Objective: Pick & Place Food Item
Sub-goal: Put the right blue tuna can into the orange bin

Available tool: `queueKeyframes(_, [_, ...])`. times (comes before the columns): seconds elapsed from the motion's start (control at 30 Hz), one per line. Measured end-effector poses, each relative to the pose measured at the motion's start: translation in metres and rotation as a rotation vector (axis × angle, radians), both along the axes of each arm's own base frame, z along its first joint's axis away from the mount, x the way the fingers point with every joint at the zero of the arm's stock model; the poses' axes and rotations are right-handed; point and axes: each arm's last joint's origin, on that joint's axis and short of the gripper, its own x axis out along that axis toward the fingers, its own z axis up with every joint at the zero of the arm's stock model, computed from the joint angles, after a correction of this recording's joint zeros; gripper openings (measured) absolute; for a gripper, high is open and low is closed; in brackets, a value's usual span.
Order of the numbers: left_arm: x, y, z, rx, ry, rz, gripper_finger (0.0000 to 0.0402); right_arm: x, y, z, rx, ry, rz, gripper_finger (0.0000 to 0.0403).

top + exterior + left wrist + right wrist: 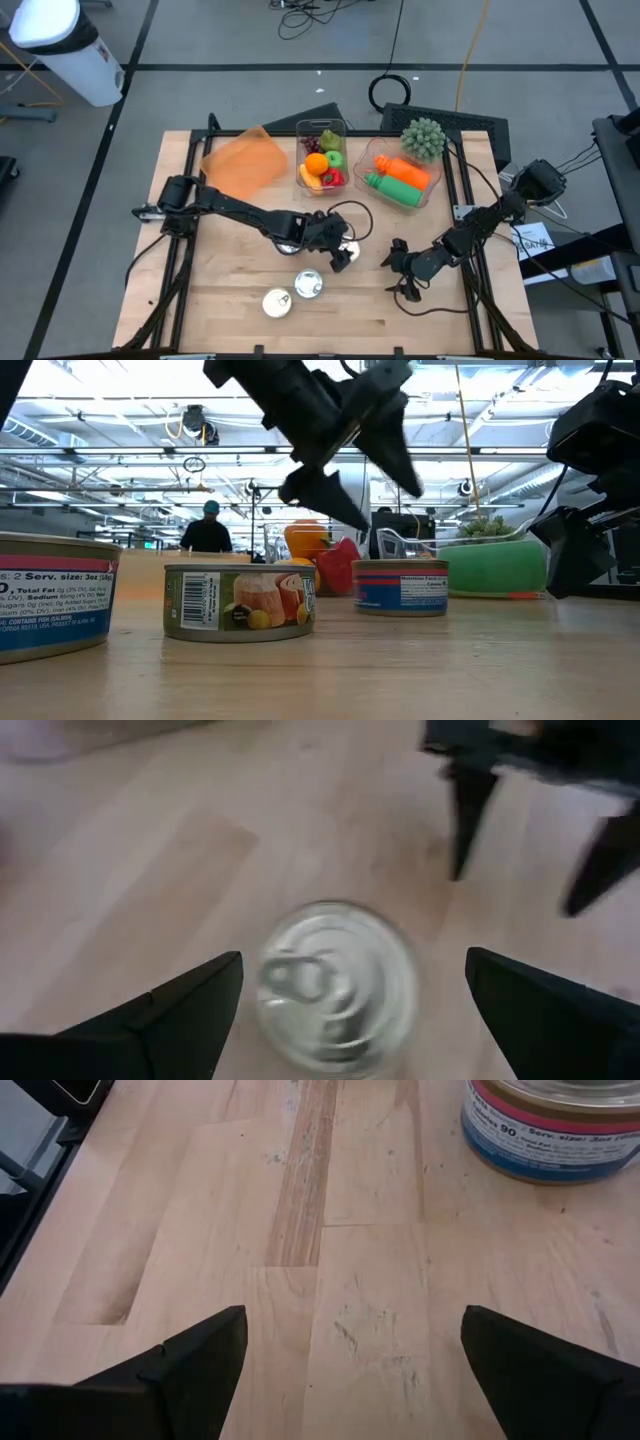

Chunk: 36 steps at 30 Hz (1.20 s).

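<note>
Four tins stand upright on the wooden table. One with a blue and red label (400,586) sits right under my left gripper (343,252); its silver pull-tab lid (335,988) shows between the open fingers, which hover above it without touching. A green-label tin (307,285) and a third tin (276,303) stand nearer the table's near edge. My right gripper (398,270) is open and low over bare wood to the right of the first tin (550,1130).
At the far side stand a clear bin of fruit (322,155), a second clear bin holding green and orange bottles (400,178), an orange lid (245,162) and a green spiky ball (423,138). A cable (355,215) loops beside my left gripper. Bare wood lies along the near edge.
</note>
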Motion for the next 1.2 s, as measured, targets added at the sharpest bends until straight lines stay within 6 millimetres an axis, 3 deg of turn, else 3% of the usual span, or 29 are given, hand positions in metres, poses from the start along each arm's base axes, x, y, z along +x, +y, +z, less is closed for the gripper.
queueKeyframes(0.3, [-0.017,0.015,-0.019,0.067,0.225,0.207,0.0395,0.000,0.000,0.000,-0.001,0.001,-0.001,0.0348])
queueKeyframes(0.7, [-0.017,0.015,-0.031,0.076,0.267,0.240,0.0395,0.000,0.000,0.000,0.000,0.000,0.000,0.0348])
queueKeyframes(1.0, [-0.029,0.017,-0.038,0.083,0.388,0.306,0.0395,0.000,0.000,0.000,0.000,0.000,-0.001,0.0348])
queueKeyframes(1.2, [-0.034,0.016,-0.058,0.095,0.504,0.309,0.0394,0.000,0.000,0.000,0.000,-0.001,-0.001,0.0348])
